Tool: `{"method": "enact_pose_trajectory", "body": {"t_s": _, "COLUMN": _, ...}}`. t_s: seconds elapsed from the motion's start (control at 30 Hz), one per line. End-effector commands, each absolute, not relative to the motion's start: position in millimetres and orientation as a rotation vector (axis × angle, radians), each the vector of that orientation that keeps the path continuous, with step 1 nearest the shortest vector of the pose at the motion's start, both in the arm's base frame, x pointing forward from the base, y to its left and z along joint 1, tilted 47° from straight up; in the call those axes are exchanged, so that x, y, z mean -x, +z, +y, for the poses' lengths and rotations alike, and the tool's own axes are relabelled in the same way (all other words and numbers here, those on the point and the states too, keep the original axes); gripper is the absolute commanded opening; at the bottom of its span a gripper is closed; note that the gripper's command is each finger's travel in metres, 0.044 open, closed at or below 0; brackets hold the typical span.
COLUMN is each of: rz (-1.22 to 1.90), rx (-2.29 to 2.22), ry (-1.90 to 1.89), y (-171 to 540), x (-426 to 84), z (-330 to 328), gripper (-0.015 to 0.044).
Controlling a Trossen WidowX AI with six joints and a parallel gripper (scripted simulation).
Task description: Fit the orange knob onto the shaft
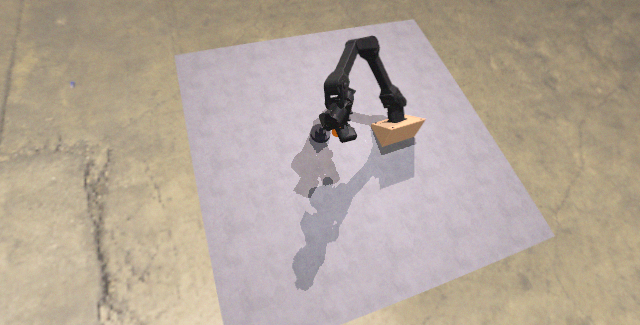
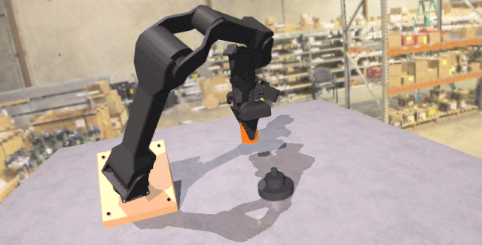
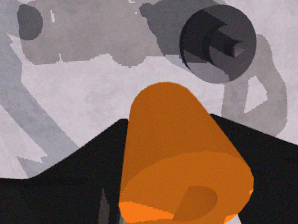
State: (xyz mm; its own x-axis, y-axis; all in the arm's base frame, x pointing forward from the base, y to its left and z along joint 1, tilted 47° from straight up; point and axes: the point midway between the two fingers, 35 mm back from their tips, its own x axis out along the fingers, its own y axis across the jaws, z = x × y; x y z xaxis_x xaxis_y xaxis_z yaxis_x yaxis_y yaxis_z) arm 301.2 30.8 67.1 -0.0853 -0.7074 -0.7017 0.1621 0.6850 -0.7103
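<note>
The black parallel-jaw gripper [image 1: 338, 134] [image 2: 249, 133] [image 3: 166, 124] is clamped on the orange, tapering round knob [image 1: 335, 133] [image 2: 247, 138] [image 3: 170, 130] — held up off the pale grey tabletop [image 1: 260, 245] [image 2: 369, 200] [image 3: 95, 95]. The dark, round, stepped pedestal [image 1: 319, 135] [image 2: 275, 190] [image 3: 220, 65] stands on that tabletop, its slim dark shaft [image 2: 274, 170] [image 3: 239, 48] pointing up and bare. Knob and shaft are apart — the hole in the knob's end shows in the wrist view.
</note>
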Motion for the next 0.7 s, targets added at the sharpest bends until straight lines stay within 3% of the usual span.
{"method": "enact_pose_trajectory", "body": {"t_s": 0.0, "rz": 1.478, "rx": 0.477, "ry": -0.763, "y": 74, "x": -306, "z": 23, "gripper": 0.0}}
{"method": "enact_pose_trajectory", "body": {"t_s": 0.67, "rz": 1.473, "rx": 0.49, "ry": -0.781, "y": 98, "x": -318, "z": -34, "gripper": 0.0}}
